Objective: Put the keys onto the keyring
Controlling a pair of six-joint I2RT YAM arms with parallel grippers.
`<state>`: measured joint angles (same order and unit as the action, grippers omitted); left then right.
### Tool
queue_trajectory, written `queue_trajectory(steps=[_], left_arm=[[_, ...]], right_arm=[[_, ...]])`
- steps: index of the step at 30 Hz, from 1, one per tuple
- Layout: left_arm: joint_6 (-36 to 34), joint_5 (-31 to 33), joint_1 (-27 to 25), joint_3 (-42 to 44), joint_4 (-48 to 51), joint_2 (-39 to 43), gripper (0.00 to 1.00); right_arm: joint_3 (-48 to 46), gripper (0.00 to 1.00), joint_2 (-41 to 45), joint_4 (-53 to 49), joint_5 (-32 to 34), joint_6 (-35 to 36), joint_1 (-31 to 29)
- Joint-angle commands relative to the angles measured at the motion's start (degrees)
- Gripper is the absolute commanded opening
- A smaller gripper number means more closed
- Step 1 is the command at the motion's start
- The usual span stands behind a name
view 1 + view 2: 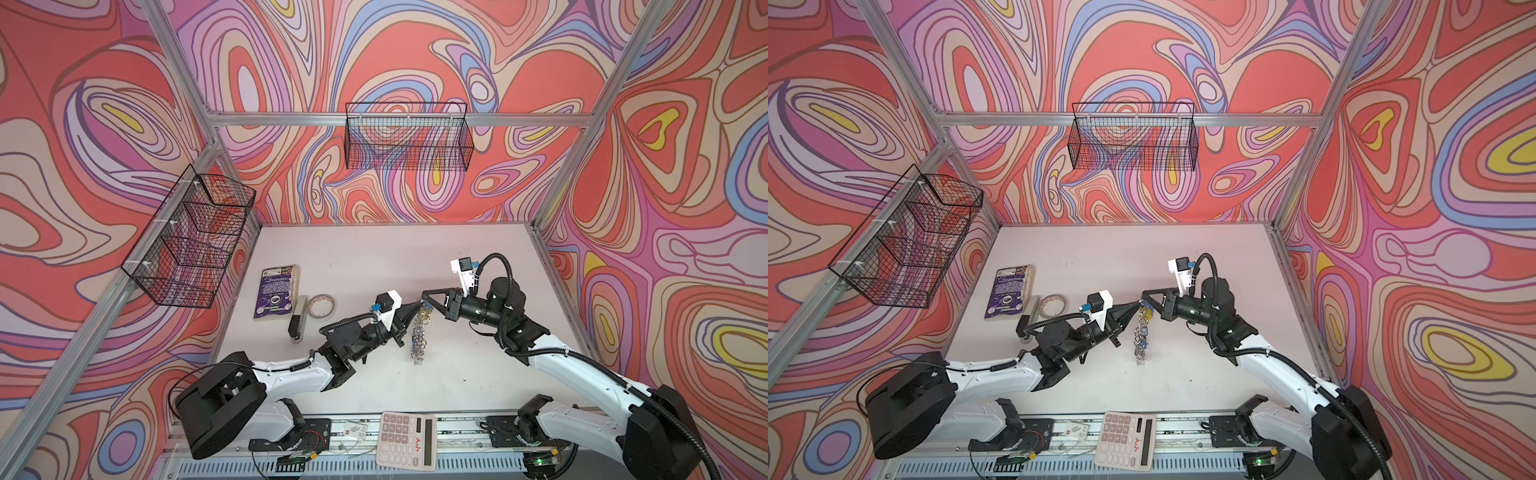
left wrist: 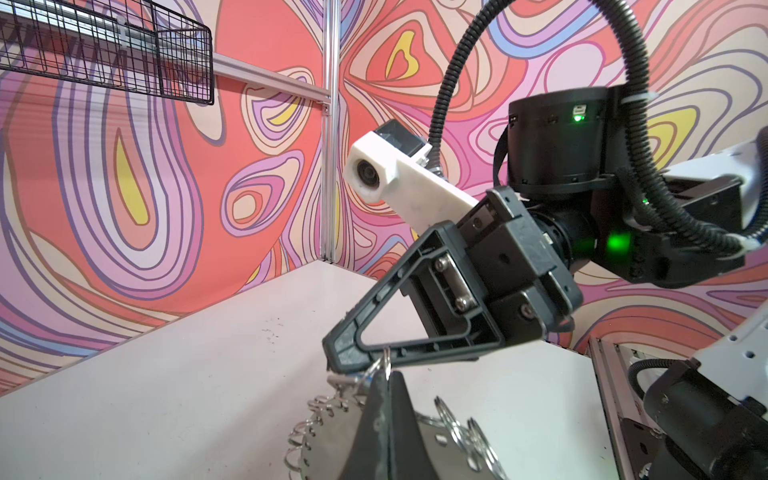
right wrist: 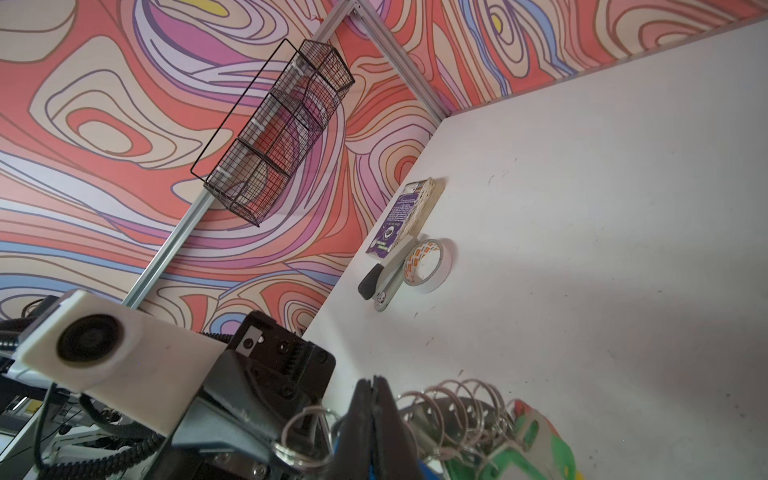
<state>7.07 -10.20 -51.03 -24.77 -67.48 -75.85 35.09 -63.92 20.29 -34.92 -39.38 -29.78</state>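
Note:
In both top views the grey keyring point(image 1: 417, 334) point(image 1: 1140, 337) hangs on edge at mid-table, its rim crowded with split rings and keys with yellow and blue tags point(image 1: 424, 318). Both grippers meet at its top. In the left wrist view my left gripper point(image 2: 387, 372) is shut on one split ring point(image 2: 386, 360), the disc point(image 2: 332, 440) just below it. In the right wrist view my right gripper point(image 3: 374, 384) is shut beside the disc point(image 3: 449, 411), with blue plastic showing between its fingers. A green tag point(image 3: 540, 449) hangs nearby. Whether the lower rim touches the table is unclear.
A purple book point(image 1: 276, 293), a tape roll point(image 1: 322, 306) and a stapler point(image 1: 298, 320) lie at the left of the table. A calculator point(image 1: 406, 440) sits on the front rail. Wire baskets hang on the back wall point(image 1: 409, 137) and the left wall point(image 1: 191, 241).

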Motion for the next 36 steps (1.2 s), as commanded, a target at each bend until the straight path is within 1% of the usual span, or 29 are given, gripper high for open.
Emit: queue_trajectory(steps=[1, 6, 8, 10, 11, 13, 15, 17, 21, 24, 26, 27, 31, 33, 34, 36], left_arm=[[-1.1, 0.6, -0.3, -3.3, -7.9, 0.1, 0.00], [-1.8, 2.0, -0.6, -3.9, -7.9, -1.7, 0.00], [-1.4, 2.0, -0.6, -4.2, -8.0, -2.4, 0.00], [-1.2, 2.2, -0.6, -4.2, -8.0, -2.5, 0.00], [-1.1, 2.4, -0.7, -4.3, -8.0, -2.4, 0.00], [-1.0, 3.2, -0.7, -3.7, -7.9, -1.7, 0.00], [-0.7, 4.0, -0.7, -2.9, -7.9, -0.9, 0.00], [0.2, 4.3, -0.7, -2.1, -7.9, -0.1, 0.00], [1.7, 4.4, -0.6, -1.4, -7.9, 0.5, 0.00], [2.4, 4.6, -0.7, -1.6, -7.9, 0.1, 0.00], [3.1, 4.9, -0.6, -2.1, -7.9, -0.5, 0.00], [3.3, 5.0, -0.6, -2.6, -7.9, -1.1, 0.00], [5.1, 3.6, -0.2, -4.2, -7.9, -2.9, 0.00], [6.9, 2.1, 0.5, -4.3, -7.9, -3.2, 0.00], [7.7, 1.4, 0.9, -6.4, -7.9, -3.2, 0.00], [8.7, -0.1, 1.3, -6.5, -7.9, -3.2, 0.00]], right_arm=[[-2.3, 0.02, -0.9, 3.0, 0.1, -1.8, -2.7], [-3.4, 0.02, -0.7, 5.1, 4.0, -3.8, -6.5], [-3.2, 0.04, -0.5, 5.3, 5.1, -3.9, -7.4], [-3.2, 0.07, 0.3, 4.0, 6.1, -2.8, -7.3], [-3.3, 0.09, 1.2, 3.2, 7.7, -1.9, -7.3], [-3.3, 0.13, 2.9, 0.9, 8.7, -1.2, -5.4], [-3.7, 0.18, 4.0, 0.5, 6.8, -1.7, -2.0], [-3.4, 0.20, 5.0, -1.0, 5.2, -1.1, 0.8], [-1.2, 0.25, 6.5, -5.7, 4.6, 2.4, 2.9], [0.1, 0.25, 7.1, -7.1, 3.0, 4.3, 4.2], [0.2, 0.21, 7.6, -7.2, 1.7, 6.0, 5.1], [0.3, 0.20, 7.6, -6.9, 0.7, 6.9, 5.6], [0.2, 0.20, 6.6, -4.4, -4.2, 8.6, 6.2], [0.1, 0.25, 5.7, -2.4, -7.0, 8.4, 6.2], [-0.3, 0.26, 5.6, -1.0, -7.9, 8.0, 6.2], [-1.2, 0.27, 5.2, 2.1, -9.6, 6.9, 6.3]])
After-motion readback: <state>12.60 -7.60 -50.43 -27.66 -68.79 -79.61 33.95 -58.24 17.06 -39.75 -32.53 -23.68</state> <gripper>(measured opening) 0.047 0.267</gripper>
